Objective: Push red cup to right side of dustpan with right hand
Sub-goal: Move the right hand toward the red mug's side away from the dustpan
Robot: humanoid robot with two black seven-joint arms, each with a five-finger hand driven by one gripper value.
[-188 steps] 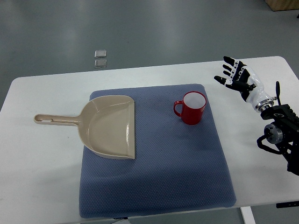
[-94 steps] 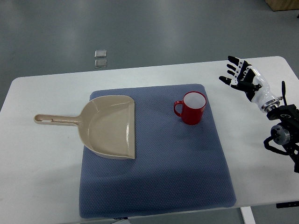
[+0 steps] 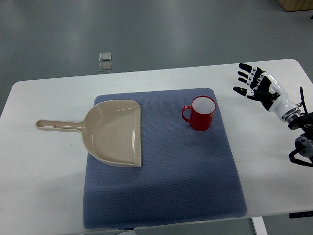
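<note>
A red cup (image 3: 201,114) with a white inside stands upright on the blue mat (image 3: 161,171), its handle pointing left. The beige dustpan (image 3: 115,132) lies on the mat's left part, its open edge facing the cup and its handle reaching left over the table. A strip of bare mat separates cup and dustpan. My right hand (image 3: 252,81) hovers over the white table to the right of the mat, fingers spread, holding nothing, well apart from the cup. The left arm does not show.
The white table (image 3: 44,171) runs around the mat on the left, right and far sides. Two small square plates (image 3: 104,61) lie on the grey floor beyond the table's far edge. A wooden corner (image 3: 296,4) shows at the top right.
My right hand and arm have drawn back to the right, farther from the cup. The cup and dustpan have not moved.
</note>
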